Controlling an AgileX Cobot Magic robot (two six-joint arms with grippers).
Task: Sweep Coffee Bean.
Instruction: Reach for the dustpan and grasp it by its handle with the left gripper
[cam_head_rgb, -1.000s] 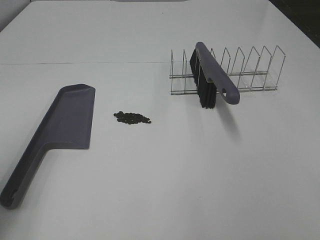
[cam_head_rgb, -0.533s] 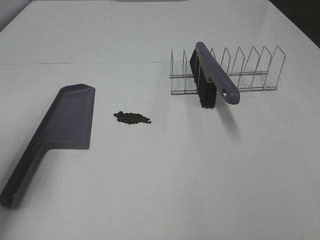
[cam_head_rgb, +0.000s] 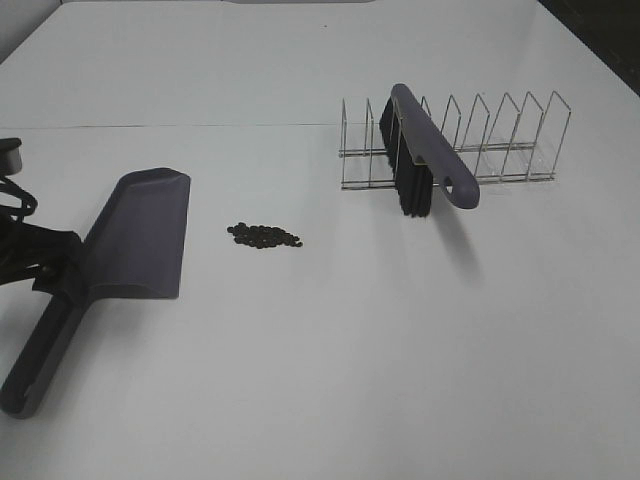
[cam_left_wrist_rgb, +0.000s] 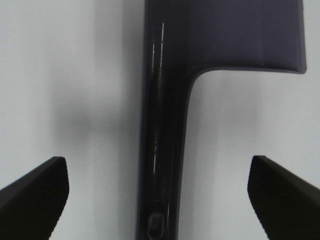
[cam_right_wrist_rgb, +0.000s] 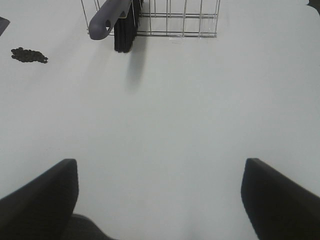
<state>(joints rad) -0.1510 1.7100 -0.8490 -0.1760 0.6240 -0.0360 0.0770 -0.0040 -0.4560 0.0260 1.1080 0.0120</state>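
Observation:
The coffee beans (cam_head_rgb: 263, 236) lie in a small dark cluster on the white table, just right of the purple-grey dustpan (cam_head_rgb: 135, 235); they also show in the right wrist view (cam_right_wrist_rgb: 29, 55). The brush (cam_head_rgb: 428, 150) rests in a wire rack (cam_head_rgb: 505, 140), bristles down. My left gripper (cam_head_rgb: 50, 262) is open at the dustpan's handle. In the left wrist view the open gripper (cam_left_wrist_rgb: 156, 165) has one finger on each side of the handle (cam_left_wrist_rgb: 162, 125), apart from it. My right gripper (cam_right_wrist_rgb: 160, 167) is open and empty over bare table, with the brush (cam_right_wrist_rgb: 107, 20) well ahead of it.
The wire rack (cam_right_wrist_rgb: 185, 20) has several empty slots to the right of the brush. The white table (cam_head_rgb: 400, 350) runs to a dark edge at the far right. A seam crosses the table behind the dustpan.
My left arm has come into the high view from the left and now stands over the dustpan's handle. The beans, dustpan and brush have not moved.

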